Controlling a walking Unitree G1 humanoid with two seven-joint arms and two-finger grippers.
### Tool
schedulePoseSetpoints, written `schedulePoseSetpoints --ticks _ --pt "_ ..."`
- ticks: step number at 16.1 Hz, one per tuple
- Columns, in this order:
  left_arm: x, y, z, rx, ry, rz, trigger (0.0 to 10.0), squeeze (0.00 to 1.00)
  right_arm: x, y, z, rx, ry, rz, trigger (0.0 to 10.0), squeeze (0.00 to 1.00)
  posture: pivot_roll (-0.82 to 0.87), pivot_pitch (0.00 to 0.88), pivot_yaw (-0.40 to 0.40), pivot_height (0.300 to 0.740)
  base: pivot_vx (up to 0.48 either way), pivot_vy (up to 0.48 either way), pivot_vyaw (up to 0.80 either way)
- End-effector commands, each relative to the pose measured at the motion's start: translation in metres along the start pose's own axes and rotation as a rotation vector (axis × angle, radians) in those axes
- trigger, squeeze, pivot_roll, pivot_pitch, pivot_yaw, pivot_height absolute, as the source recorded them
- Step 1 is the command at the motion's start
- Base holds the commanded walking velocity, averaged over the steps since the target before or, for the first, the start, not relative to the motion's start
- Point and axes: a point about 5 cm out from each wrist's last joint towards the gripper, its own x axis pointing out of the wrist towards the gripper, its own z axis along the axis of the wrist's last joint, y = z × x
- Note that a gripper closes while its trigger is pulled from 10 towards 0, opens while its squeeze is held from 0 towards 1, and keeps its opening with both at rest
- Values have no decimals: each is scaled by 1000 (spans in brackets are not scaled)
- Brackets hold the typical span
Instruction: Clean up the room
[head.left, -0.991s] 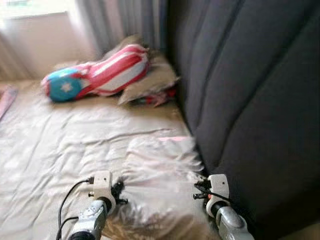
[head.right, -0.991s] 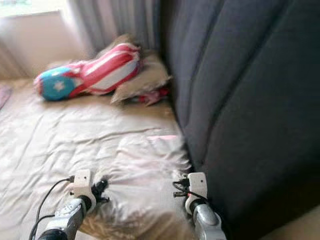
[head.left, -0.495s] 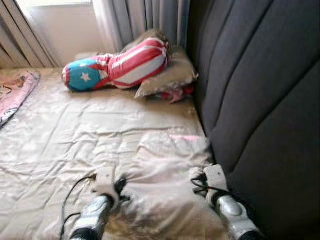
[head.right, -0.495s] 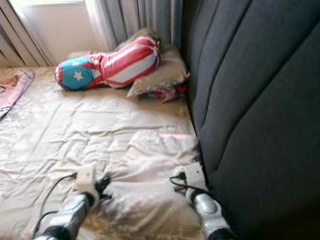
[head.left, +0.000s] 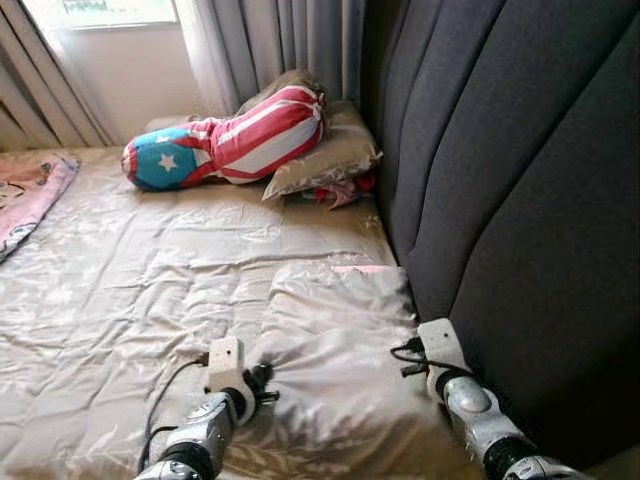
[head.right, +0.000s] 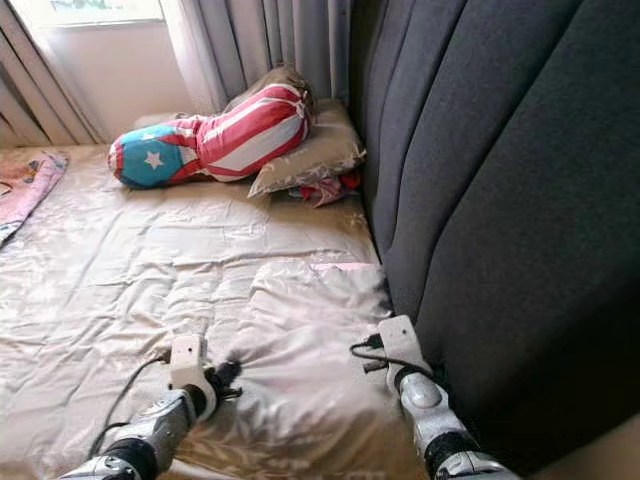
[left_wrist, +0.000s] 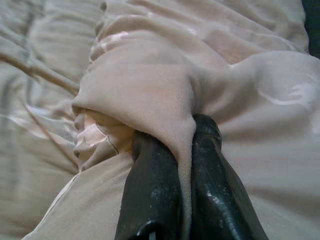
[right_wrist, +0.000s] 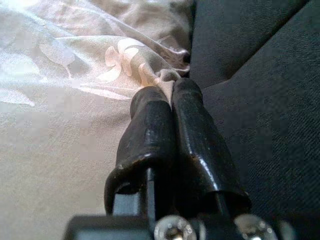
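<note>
Currently both grippers pinch the beige pillow's left and right sides: left gripper (left_wrist: 185, 150), right gripper (right_wrist: 170, 100), pillow (head.left: 340, 340) beside the headboard (head.left: 500, 200). Lift evenly, avoiding snagging the sheet (head.left: 120, 290).

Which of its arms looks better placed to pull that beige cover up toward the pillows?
Probably both together: the left gripper and right gripper are each shut on the beige cover; the right is crowded against the dark headboard.

Daylight from window (head.left: 110, 10), sheen on sheet (head.left: 150, 270); wrist views soft, close-up.
</note>
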Motion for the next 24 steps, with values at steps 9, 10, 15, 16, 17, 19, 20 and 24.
schedulePoseSetpoints --ticks 9,10,15,16,17,19,20,24 --pt "7 -18 11 -17 4 -103 10000 0 6 -12 28 -5 -77 -85 10000 0 -22 56 25 740 0 0 0" --pt "7 -20 11 -21 6 -110 10000 0 6 -12 29 -5 -77 -86 10000 0 -21 58 23 740 0 0 0" --pt "8 -24 6 -35 29 -135 10000 0 7 -11 31 -4 -80 -81 10000 0 -23 62 18 740 0 0 0" --pt "8 -23 4 -32 42 -128 10000 0 7 -11 31 -6 -79 -78 10000 0 -23 62 18 740 0 0 0" --pt "7 -22 2 -26 49 -120 10000 0 7 -10 31 -5 -78 -76 10000 0 -23 62 18 740 0 0 0" --pt "7 -20 0 -23 67 -108 10000 1000 6 -10 27 -5 -68 -73 10000 0 -24 64 18 740 0 0 0" --pt "7 -20 -1 -22 71 -103 10000 1000 6 -10 25 -5 -65 -72 10000 0 -24 67 17 740 0 0 0" --pt "6 -16 -5 18 93 -64 10000 1000 3 -3 14 -6 -36 -52 10000 0 -23 67 16 740 0 0 0"
